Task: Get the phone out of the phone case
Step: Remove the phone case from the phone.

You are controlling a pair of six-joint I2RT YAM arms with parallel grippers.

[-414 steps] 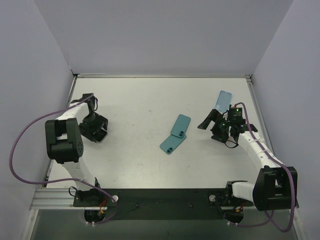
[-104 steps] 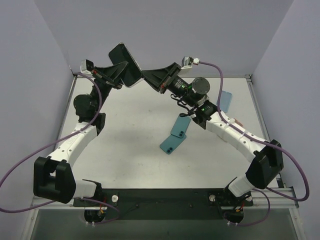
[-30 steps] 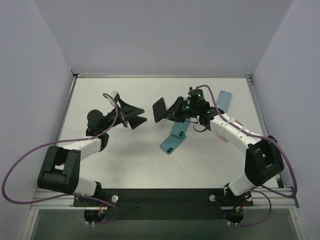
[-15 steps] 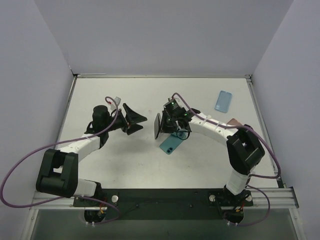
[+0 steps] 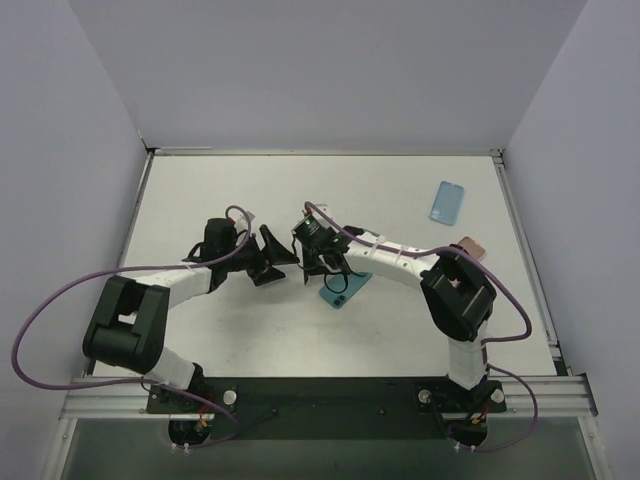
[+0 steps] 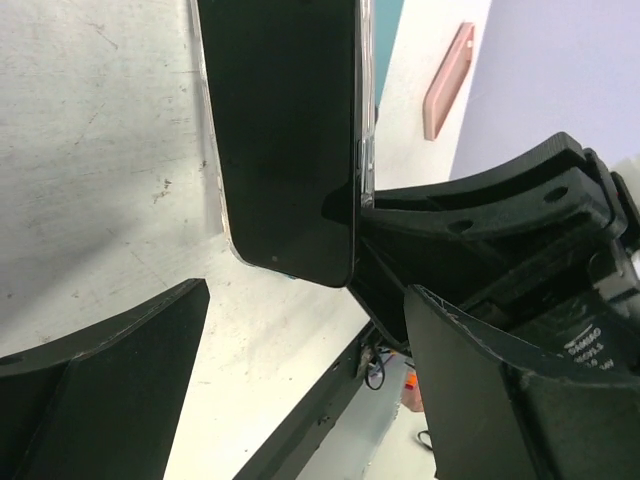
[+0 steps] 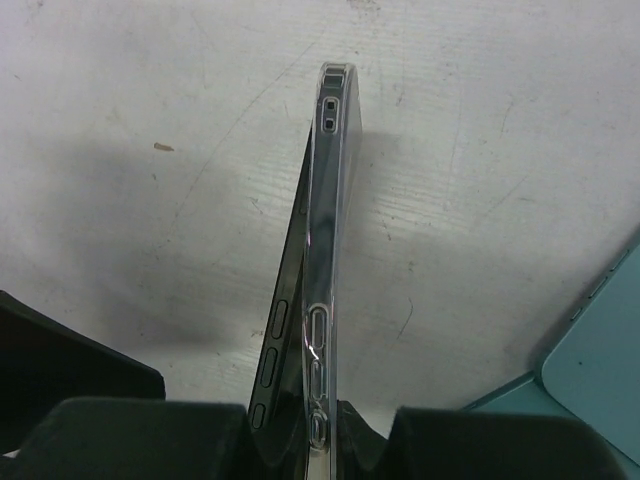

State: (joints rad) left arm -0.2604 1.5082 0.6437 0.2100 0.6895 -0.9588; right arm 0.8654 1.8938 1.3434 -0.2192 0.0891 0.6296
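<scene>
Left arm (image 5: 172, 281), right arm (image 5: 392, 263): white tube links w/ chunky black joint blocks. Purple cable (image 5: 30, 335) looping off each, L & R. Black base plate (image 5: 320, 395) up front, pale bolts on it. Left gripper (image 6: 305, 300): matte-black wedge fingers (image 6: 110, 380). Opposite housing (image 6: 585, 350) carries tiny white lettering, unreadable.

Left gripper (image 5: 280, 258) spread wide, right gripper (image 5: 306, 266) clamped tight — the two face closely.
</scene>
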